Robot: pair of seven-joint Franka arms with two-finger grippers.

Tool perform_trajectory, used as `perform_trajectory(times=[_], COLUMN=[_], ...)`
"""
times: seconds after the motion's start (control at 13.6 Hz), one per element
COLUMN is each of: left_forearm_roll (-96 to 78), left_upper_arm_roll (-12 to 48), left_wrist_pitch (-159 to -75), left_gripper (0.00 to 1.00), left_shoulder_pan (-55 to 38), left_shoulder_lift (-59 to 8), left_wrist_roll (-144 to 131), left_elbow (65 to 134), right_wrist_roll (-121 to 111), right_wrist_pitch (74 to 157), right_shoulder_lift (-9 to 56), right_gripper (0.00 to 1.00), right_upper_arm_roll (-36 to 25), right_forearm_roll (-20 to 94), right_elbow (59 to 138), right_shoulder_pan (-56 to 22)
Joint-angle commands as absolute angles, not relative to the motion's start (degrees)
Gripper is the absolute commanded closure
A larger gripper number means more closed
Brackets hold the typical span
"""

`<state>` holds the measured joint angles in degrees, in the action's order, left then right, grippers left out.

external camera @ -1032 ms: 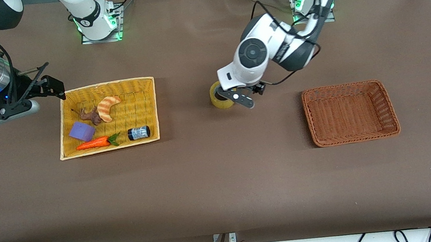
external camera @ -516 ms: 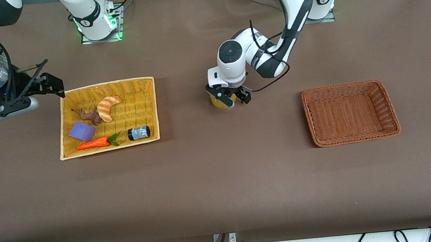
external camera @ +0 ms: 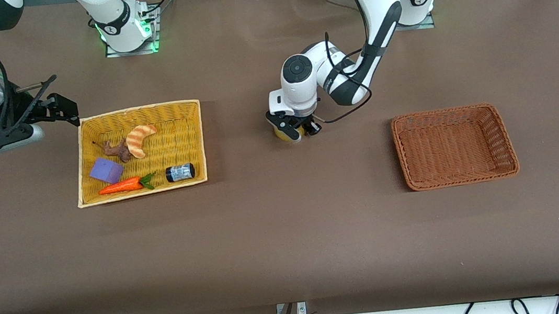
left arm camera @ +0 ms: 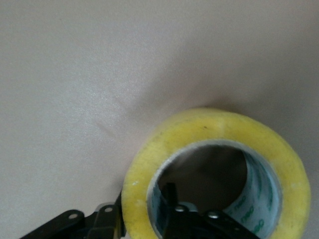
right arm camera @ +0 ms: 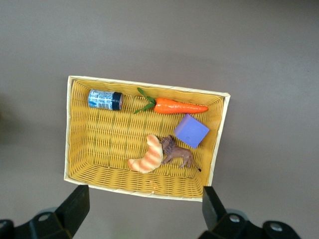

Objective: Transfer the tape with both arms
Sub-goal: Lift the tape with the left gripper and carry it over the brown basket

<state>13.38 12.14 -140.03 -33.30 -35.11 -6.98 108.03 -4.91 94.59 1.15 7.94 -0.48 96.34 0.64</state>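
Note:
The tape (external camera: 283, 135), a thick yellowish ring with a grey-white core, lies flat on the table's middle, mostly hidden under the left hand. It fills the lower right of the left wrist view (left arm camera: 144, 164). My left gripper (external camera: 293, 128) is down on it and closing on the ring's wall, one finger inside the core (left arm camera: 171, 196) and the other outside. My right gripper (external camera: 65, 108) is open and empty. It waits in the air over the table beside the yellow basket's corner at the right arm's end, its own view (right arm camera: 143, 201) looking down on the basket.
The yellow basket (external camera: 137, 109) holds a black-capped jar (external camera: 179, 172), a carrot (external camera: 122, 186), a purple block (external camera: 106, 170), a croissant (external camera: 139, 139) and a small brown figure. An empty brown basket (external camera: 443, 112) stands toward the left arm's end.
My left hand turned to point down and lowered onto the tape, its fingers now astride the ring's wall. My right arm drifted slightly away from the yellow basket.

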Motion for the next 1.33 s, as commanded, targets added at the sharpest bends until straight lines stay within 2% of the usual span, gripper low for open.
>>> perform_trajectory(times=[0.0, 0.37, 0.52, 0.96, 1.25], left_forearm_roll=[15.0, 14.0, 14.0, 14.8, 14.0], left_upper_arm_roll=[11.7, 11.8, 11.7, 11.7, 11.7], left_wrist_pitch=[-136.6, -119.7, -112.8, -106.2, -107.6], left_gripper=[1.0, 1.0, 1.0, 1.0, 1.0], left_shoulder_pan=[-33.6, -28.8, -25.2, -10.0, 1.6], left_shoulder_lift=[-32.5, -21.9, -21.9, -20.5, -22.1], left_wrist_roll=[-6.7, 7.8, 12.3, 30.0, 45.7], left_elbow=[107.8, 106.4, 102.7, 100.6, 101.0], right_wrist_roll=[-5.3, -5.4, -5.4, -5.3, -5.4], right_wrist_pitch=[94.4, 94.5, 94.6, 94.7, 94.6], right_shoulder_lift=[-0.8, -0.7, -0.7, -0.8, -0.8], right_gripper=[0.0, 0.0, 0.0, 0.0, 0.0], right_upper_arm_roll=[8.2, 8.2, 8.2, 8.1, 8.1], right_forearm_roll=[-0.6, -0.6, -0.6, -0.6, -0.6], right_elbow=[97.8, 97.8, 97.8, 97.7, 97.8], right_shoulder_pan=[1.3, 1.3, 1.4, 1.4, 1.5])
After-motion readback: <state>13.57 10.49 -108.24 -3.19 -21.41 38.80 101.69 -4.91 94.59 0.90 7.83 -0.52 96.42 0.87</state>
